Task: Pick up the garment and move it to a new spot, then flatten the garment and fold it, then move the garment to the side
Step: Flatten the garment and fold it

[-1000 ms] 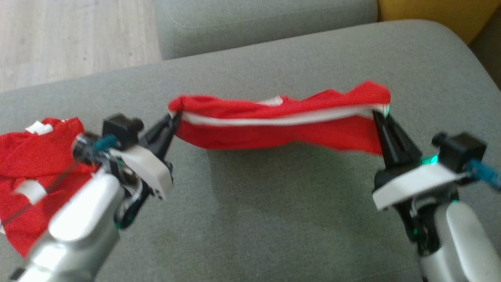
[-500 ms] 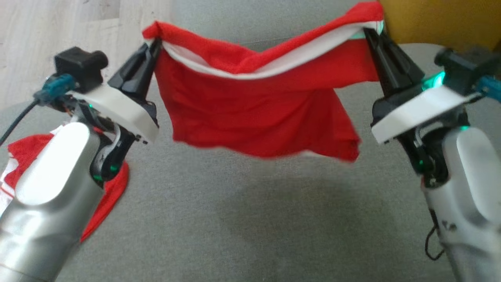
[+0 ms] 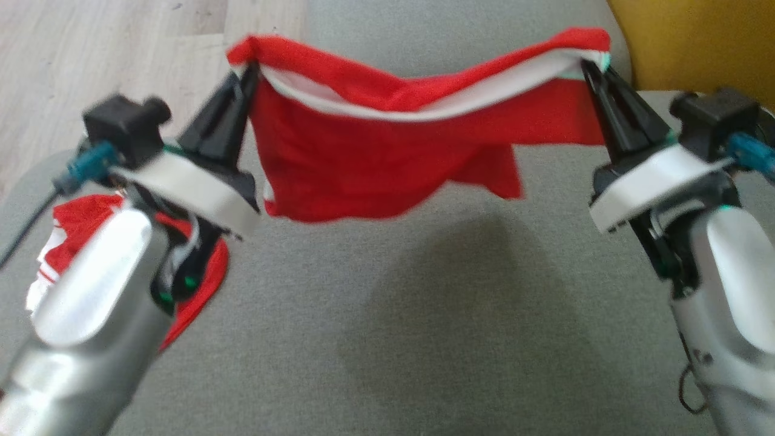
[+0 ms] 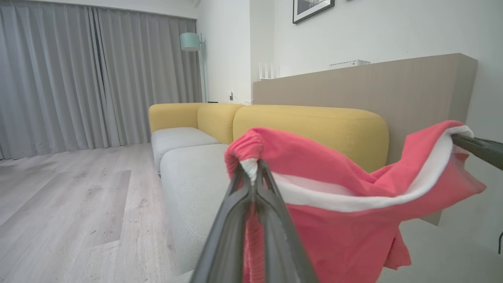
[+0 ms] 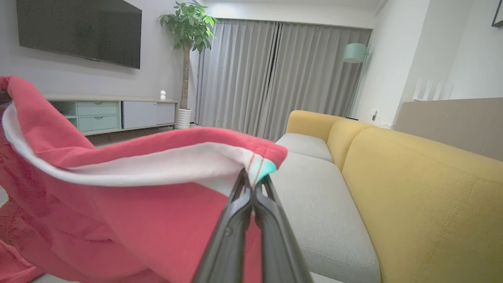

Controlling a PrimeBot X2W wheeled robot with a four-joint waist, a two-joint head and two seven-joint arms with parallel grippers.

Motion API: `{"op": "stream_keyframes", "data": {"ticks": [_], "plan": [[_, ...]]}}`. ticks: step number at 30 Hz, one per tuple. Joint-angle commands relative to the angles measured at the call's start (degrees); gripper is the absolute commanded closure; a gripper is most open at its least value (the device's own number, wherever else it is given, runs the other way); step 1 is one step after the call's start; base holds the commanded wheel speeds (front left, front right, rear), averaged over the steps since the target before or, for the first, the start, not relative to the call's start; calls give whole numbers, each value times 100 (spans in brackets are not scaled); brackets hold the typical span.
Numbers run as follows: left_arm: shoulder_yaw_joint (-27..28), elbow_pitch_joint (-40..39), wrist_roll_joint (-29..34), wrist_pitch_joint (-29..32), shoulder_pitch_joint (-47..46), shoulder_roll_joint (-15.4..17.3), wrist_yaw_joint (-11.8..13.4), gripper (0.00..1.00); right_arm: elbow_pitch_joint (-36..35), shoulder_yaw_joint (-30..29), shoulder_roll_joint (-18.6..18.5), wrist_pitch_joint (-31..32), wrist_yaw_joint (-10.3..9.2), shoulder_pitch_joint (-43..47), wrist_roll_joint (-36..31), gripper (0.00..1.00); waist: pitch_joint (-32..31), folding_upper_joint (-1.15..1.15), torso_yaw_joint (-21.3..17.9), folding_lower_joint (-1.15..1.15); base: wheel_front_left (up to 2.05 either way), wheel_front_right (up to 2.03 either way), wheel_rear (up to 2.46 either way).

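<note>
Left hand [image 3: 247, 68] and right hand [image 3: 586, 62] each clamp tight on the red garment [image 3: 363, 163], stretched above the cushion [image 3: 424, 315].

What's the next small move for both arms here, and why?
Probably ease the two arms apart a little: the left gripper and right gripper each have fingers shut on a top corner of the red garment, which hangs above the grey cushion with its white band sagging between them.
</note>
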Motion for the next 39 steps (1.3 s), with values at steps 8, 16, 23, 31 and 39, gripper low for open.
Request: {"op": "stream_keyframes", "data": {"ticks": [8,16,23,31,39], "plan": [[268,-1021,-212,190,252,369,330,100,-1006,-217,-193,473,-4,548,9,100,-19,0,60,0,0,0,0],[311,-1128,-339,633,-34,514,360,100,-1282,-254,-158,1202,-4,285,140,100,573,0,-105,0,0,0,0],[377,179,-268,647,-1328,304,-109,100,36,125,-101,1006,-4,-1340,232,100,1603,0,-273,0,0,0,0],[583,1926,-174,86,-3057,-124,-453,100,2173,181,226,-143,-4,-3594,-53,100,2471,0,-431,0,0,0,0],[440,2934,-233,-736,-3528,-605,-624,100,3646,326,476,-830,-4,-4130,-343,100,2826,0,-392,0,0,0,0]]}}
